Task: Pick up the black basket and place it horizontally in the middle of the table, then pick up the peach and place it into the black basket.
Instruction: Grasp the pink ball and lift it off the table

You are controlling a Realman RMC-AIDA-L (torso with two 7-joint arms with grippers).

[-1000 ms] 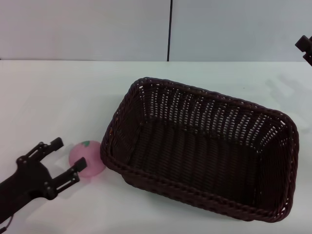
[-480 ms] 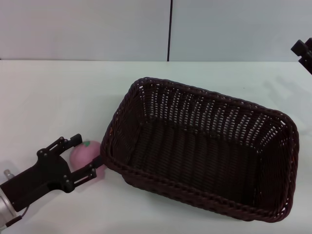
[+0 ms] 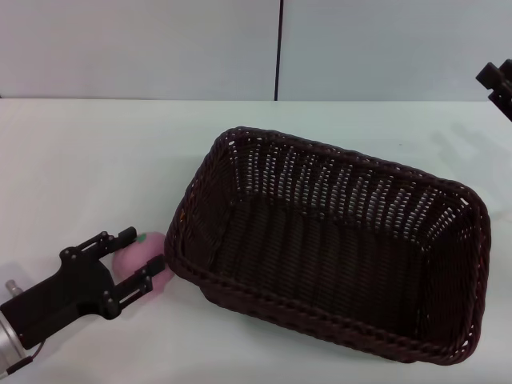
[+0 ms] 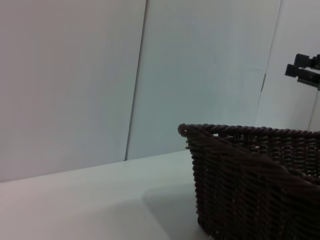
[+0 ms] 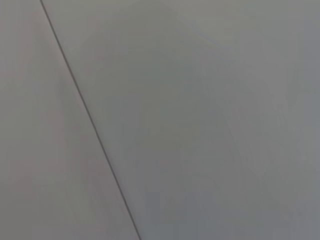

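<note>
The black basket [image 3: 336,248] lies open side up across the middle and right of the white table [image 3: 96,160]; its corner also shows in the left wrist view [image 4: 250,175]. The pink peach [image 3: 138,254] rests on the table against the basket's near-left corner. My left gripper [image 3: 144,250] reaches in from the lower left, and its fingers [image 3: 126,237] are open on either side of the peach, partly covering it. My right gripper [image 3: 498,82] hangs high at the far right edge, away from the basket; it also shows far off in the left wrist view [image 4: 304,70].
A pale wall with a dark vertical seam [image 3: 278,48] stands behind the table. The right wrist view shows only that wall. Bare tabletop lies to the left of and behind the basket.
My left gripper has moved forward around the peach and its fingers have stayed about as far apart. The basket and the right arm have stayed in place.
</note>
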